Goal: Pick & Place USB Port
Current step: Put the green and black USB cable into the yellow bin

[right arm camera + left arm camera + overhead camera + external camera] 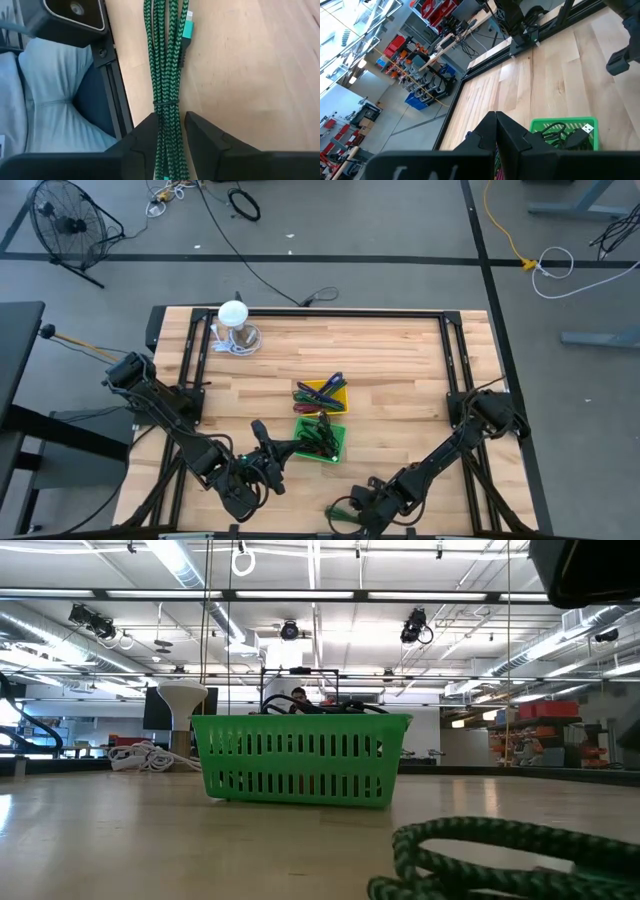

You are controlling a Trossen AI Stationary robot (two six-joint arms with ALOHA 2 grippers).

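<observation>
A green braided USB cable (165, 60), bundled and tied, lies on the table near its front edge, its teal plug end (186, 30) resting on the wood. It also shows in the low view (500, 850). My right gripper (171, 125) is down over it near the front edge (345, 512), closing on the bundle. My left gripper (496, 125) is shut and empty, just left of the green basket (320, 440), which holds dark cables. My right gripper has the cable bundle (167, 117) between its two fingers, just past the tie around the strands. The fingers come from above and stand one on each side of the bundle. The cable lies folded up on the table.
A yellow basket (322, 395) with cables stands behind the green basket. A white round-topped object (235, 325) stands at the far left. The low camera (75, 10) sits at the table's front edge beside the cable. Bare wood lies to the right.
</observation>
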